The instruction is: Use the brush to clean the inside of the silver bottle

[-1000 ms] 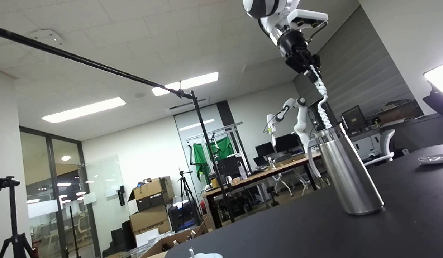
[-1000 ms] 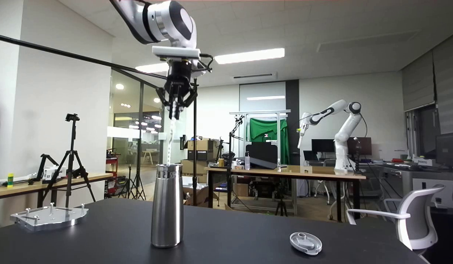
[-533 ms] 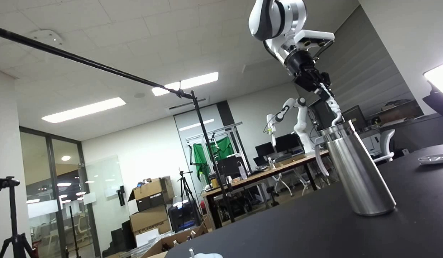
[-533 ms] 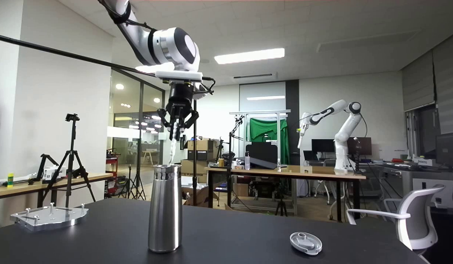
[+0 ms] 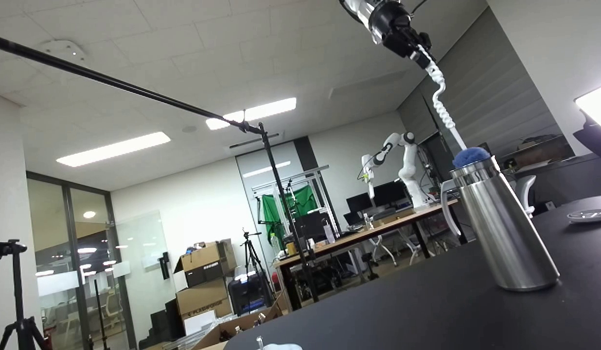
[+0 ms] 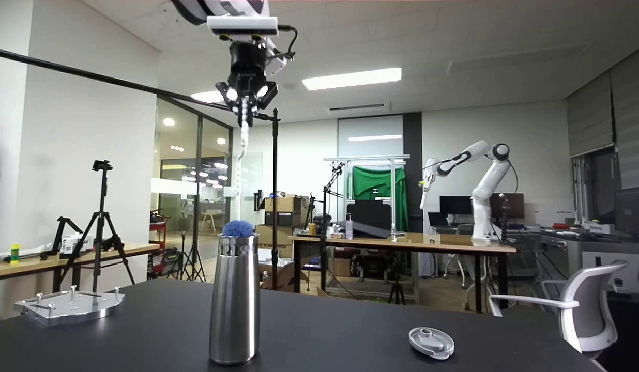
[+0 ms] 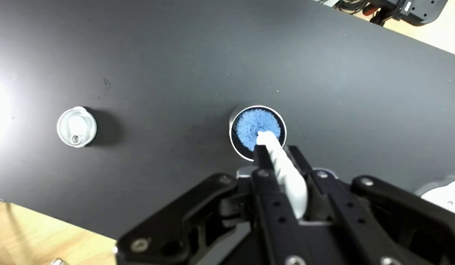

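Note:
My gripper is shut on the white twisted handle of the brush, high above the table. The brush hangs down in both exterior views, slightly slanted. Its round blue bristle head sits in the mouth of the silver bottle, with its top showing above the rim; the lower part is hidden inside. The bottle stands upright on the black table, with a light handle at its side. In the wrist view the blue head lies within the bottle's rim.
A grey lid lies on the black table to one side of the bottle; it also shows in the wrist view. A silver plate with pegs lies on the other side. A chair stands beyond the table's edge.
My gripper first moved down, pushing the brush deeper, then rose higher than before, bringing the blue head up to the rim. The bottle has shifted a little along the table.

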{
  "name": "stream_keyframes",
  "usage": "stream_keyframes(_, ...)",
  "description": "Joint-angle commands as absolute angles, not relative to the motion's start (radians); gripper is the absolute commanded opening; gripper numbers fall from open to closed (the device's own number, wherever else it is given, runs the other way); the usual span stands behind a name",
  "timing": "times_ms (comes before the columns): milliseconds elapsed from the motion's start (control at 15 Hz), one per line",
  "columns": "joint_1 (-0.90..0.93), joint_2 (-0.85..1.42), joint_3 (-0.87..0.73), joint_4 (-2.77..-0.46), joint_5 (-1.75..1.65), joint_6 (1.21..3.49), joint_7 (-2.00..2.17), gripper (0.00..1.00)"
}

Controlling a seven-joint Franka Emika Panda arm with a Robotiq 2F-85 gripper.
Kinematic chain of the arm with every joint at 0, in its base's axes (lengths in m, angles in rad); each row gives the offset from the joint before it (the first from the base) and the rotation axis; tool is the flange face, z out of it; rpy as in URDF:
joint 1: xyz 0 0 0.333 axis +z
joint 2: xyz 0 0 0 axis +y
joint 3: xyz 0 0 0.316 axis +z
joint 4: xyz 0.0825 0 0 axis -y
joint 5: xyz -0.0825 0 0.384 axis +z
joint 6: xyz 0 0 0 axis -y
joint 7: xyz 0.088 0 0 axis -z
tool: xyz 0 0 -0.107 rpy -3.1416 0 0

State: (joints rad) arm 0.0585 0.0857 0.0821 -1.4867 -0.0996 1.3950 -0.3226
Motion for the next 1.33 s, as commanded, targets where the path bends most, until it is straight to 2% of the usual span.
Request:
stream_keyframes(0, 0.057, 0.076, 0.075, -1.441, -0.108, 1.355, -0.332, 0.04)
stream_keyframes(667, 0.033, 0.203, 0.063, -1.635, -0.021, 1.592, -0.319, 0.04)
stream_keyframes(1267, 0.036, 0.2, 0.069, -1.667, -0.043, 1.579, -0.322, 0.04)
